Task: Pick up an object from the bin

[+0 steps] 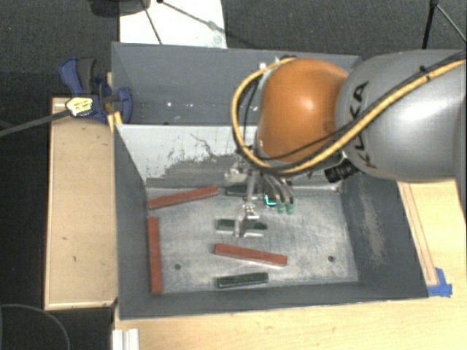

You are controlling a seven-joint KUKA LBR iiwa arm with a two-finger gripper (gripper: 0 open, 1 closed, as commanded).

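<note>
Arm [408, 115]: highest in the camera view, reaching in from the right, a silver-grey body with dark lettering on it.
Orange cover [299, 108]: a rounded dome on the wrist, hanging over the back half of the bin, with yellow and black cables [239, 111] looped round its left side.
Claw [250, 211]: hangs down from under the cover, low over the middle of the bin floor. Its metal parts run together with what lies beneath, so how far it stands open cannot be told, nor whether it has hold of anything.
Middle green stick [237, 227]: short and flat, dark green, its middle partly hidden by the claw, lying crosswise in the middle of the floor right under the claw's tip. Whether the two touch cannot be told.
Bin [131, 217]: grey metal with sloping walls and a scuffed, scratched floor.
Slanted red-brown stick [249, 254]: long and thin, just in front of the middle green stick, tilted a little down to the right.
Dark green stick [242, 281]: shorter, near the front wall, lying almost level.
Upright red-brown stick [154, 255]: runs front to back along the foot of the left wall.
Rear red-brown stick [182, 197]: lies at the back left, well apart from the claw.
Dark short piece [233, 190]: lies at the back, just right of the rear stick's end.
</note>
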